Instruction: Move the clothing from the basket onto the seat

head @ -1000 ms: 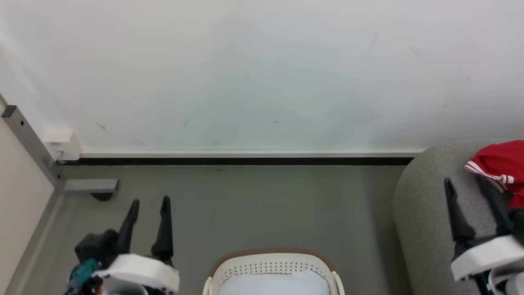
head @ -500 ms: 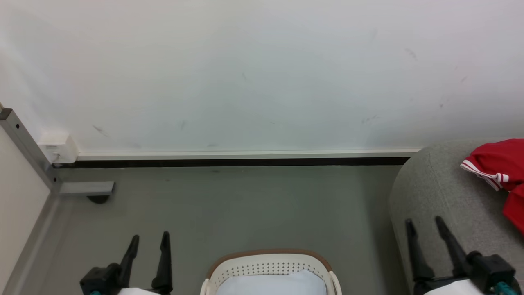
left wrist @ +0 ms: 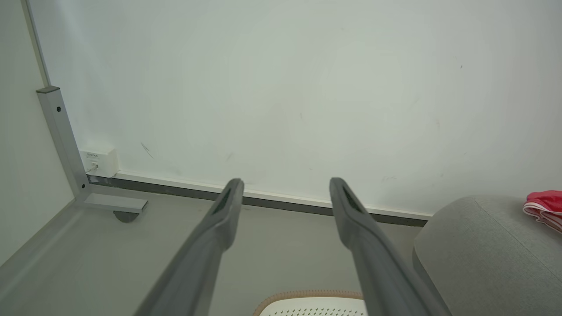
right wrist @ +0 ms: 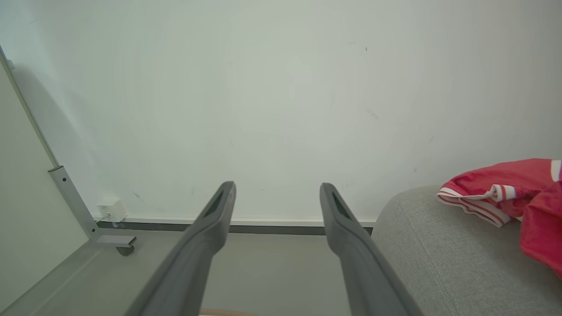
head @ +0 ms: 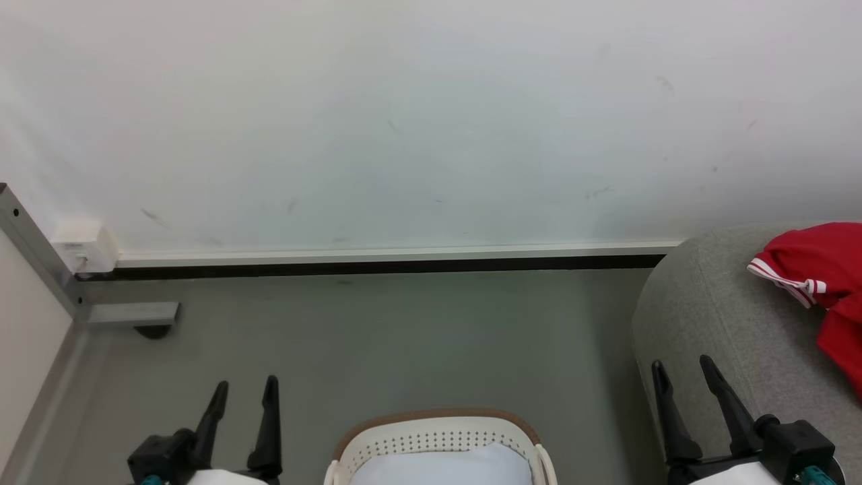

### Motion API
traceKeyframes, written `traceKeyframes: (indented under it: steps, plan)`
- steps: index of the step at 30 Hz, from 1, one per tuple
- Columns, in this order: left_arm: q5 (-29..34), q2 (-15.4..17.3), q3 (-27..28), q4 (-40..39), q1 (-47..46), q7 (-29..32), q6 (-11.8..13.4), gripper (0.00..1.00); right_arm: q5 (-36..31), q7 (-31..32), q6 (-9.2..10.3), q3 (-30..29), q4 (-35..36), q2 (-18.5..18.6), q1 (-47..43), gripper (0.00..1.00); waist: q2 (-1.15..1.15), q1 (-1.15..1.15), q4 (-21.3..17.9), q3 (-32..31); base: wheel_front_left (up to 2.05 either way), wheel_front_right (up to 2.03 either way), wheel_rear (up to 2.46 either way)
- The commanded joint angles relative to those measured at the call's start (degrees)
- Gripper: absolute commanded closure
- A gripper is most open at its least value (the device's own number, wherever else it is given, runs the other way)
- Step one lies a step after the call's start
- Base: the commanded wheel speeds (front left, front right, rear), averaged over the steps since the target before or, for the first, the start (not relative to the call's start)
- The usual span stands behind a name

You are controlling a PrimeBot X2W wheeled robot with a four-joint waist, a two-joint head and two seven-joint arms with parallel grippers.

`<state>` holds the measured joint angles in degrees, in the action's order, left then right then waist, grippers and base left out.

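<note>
Since a pale liner lies in the basket, the left gripper and right gripper (2 spread, empty) might grab it.

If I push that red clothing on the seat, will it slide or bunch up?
Likely floppy: the red clothing lies in loose folds on the seat. It would probably bunch, since the seat's woven cover looks grippy.

No legible text anywhere, faint printed line on the white wall box, too small to read
</note>
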<state>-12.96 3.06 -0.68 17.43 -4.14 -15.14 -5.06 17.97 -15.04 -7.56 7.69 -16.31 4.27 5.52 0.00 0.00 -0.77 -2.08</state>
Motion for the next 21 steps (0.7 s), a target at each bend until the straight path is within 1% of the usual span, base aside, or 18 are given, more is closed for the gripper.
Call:
traceKeyframes:
  steps: [1, 9, 12, 17, 18, 21]
  plan:
    - [0.32, 0.07, 0.24, 0.08, -0.26, 0.0, -0.25, 0.0, -0.11, -0.17, 0.15, 0.01, -0.11, 0.06, -0.52, 0.0, 0.0, 0.0, -0.08, -0.01, 0.0, 0.0, 0.0]
    - [0.59, -0.07, 0.63, 0.99, -0.54, 0.0, -0.76, 0.0, -0.4, -0.17, 0.15, -0.02, -0.81, -0.46, 0.58, 0.0, 0.0, 0.0, -0.37, 0.02, 0.0, 0.0, 0.0]
    - [-0.66, -0.08, 0.59, 1.15, -0.67, 0.0, -0.43, 0.0, -0.54, -0.17, 0.15, 0.0, -1.14, -0.59, 0.75, 0.0, 0.0, 0.0, -0.38, 0.05, 0.0, 0.0, 0.0]
    - [-0.82, -0.09, 0.47, 0.99, -0.49, 0.0, -0.21, 0.0, -0.66, -0.17, 0.15, -0.01, -1.28, -0.72, 0.97, 0.0, 0.0, 0.0, -0.54, 0.05, 0.0, 0.0, 0.0]
    - [-0.75, -0.32, 0.24, 1.45, 0.08, 0.02, -0.38, 1.0, -0.3, 0.05, 0.0, 0.03, -1.58, -0.71, -0.04, 1.0, 0.0, 0.0, -0.54, 0.06, 0.0, 0.0, 0.0]
    - [-2.83, -0.41, 0.91, 2.32, -0.27, 1.06, -0.45, 1.0, 1.9, 0.66, 0.0, -0.33, -1.83, -0.75, -0.34, 1.0, 0.0, 0.0, -0.52, 0.1, 0.0, 0.0, 0.0]
